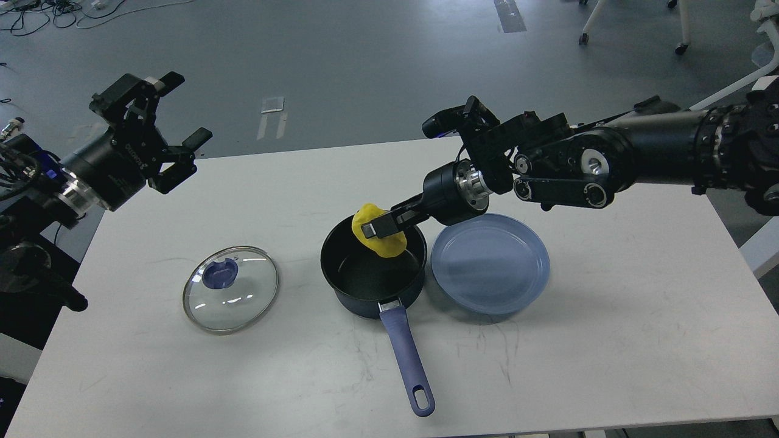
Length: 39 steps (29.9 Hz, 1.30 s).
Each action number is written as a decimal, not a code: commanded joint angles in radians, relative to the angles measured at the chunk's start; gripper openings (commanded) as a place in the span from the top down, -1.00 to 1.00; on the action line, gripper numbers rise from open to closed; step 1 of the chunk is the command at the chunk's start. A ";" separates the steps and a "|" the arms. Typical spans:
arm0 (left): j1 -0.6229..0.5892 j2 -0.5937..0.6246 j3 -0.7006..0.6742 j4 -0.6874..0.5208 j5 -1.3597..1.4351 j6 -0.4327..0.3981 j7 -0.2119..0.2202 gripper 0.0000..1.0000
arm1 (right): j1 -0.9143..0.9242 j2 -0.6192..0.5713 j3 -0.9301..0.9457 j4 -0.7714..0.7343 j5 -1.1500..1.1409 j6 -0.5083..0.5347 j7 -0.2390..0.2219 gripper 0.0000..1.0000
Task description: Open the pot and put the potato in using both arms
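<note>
A dark blue pot (373,286) with a long blue handle stands open at the table's middle. Its glass lid (230,288) with a blue knob lies flat on the table to its left. My right gripper (378,229) is shut on the yellow potato (382,241) and holds it over the pot's far rim, above the opening. My left gripper (173,125) is open and empty, raised above the table's far left corner, well away from the lid.
An empty blue plate (490,264) sits just right of the pot, touching or nearly touching it. The white table (608,340) has bare room at the front and right. Chair legs and cables are on the floor beyond.
</note>
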 commanded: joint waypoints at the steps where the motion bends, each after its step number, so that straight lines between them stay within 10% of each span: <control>1: 0.001 -0.003 0.000 0.001 0.000 0.000 0.000 -0.95 | -0.027 0.002 0.006 -0.002 0.017 -0.016 0.000 0.06; 10: 0.001 -0.012 0.000 0.002 0.000 0.002 0.000 -0.95 | -0.024 -0.024 0.009 0.001 0.020 -0.024 0.000 -0.88; 23: 0.001 -0.013 -0.012 0.004 0.000 -0.001 0.000 -0.95 | -0.024 -0.312 0.296 0.004 0.088 -0.021 0.000 -0.93; 39: 0.012 -0.145 -0.017 0.085 -0.009 -0.004 0.000 -0.95 | -0.559 -0.457 0.782 -0.016 0.562 -0.024 0.000 -0.93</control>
